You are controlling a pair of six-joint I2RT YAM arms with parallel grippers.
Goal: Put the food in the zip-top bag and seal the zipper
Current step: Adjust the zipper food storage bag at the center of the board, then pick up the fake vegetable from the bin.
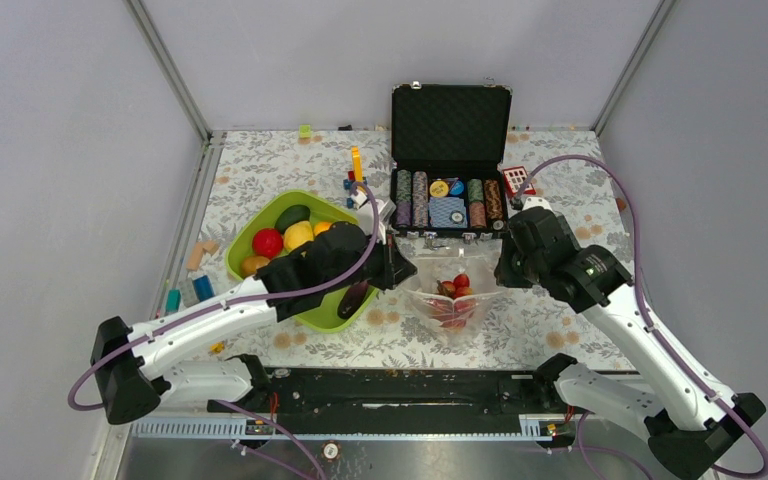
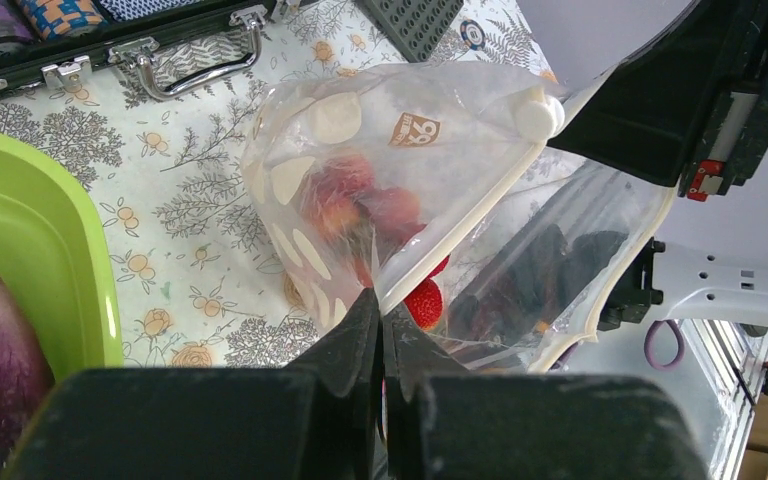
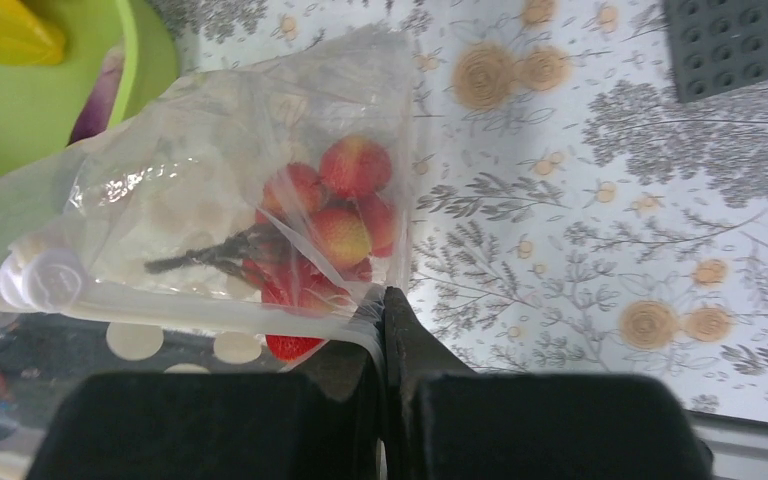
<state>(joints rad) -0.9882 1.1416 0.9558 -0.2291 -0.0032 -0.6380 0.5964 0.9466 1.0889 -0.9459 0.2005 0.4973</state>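
The clear zip-top bag [image 1: 452,293] with cream dots hangs between both grippers, mouth open upward, in front of the black case. Small red berries [image 1: 454,290] lie inside it; they also show in the left wrist view [image 2: 360,205] and the right wrist view [image 3: 345,205]. My left gripper [image 2: 380,300] is shut on the bag's left rim [image 2: 460,215]. My right gripper [image 3: 382,300] is shut on the bag's right corner [image 3: 365,318]. More food, namely a red fruit [image 1: 267,242], a yellow one [image 1: 298,235], a dark green one [image 1: 292,216] and a purple one [image 1: 354,297], lies in the lime-green tray [image 1: 332,315].
An open black case [image 1: 450,170] with striped poker chips stands behind the bag. Small blocks [image 1: 200,270] lie left of the tray and near the case [image 1: 356,165]. A red-and-white item [image 1: 516,181] sits right of the case. A grey studded plate [image 3: 745,45] lies nearby.
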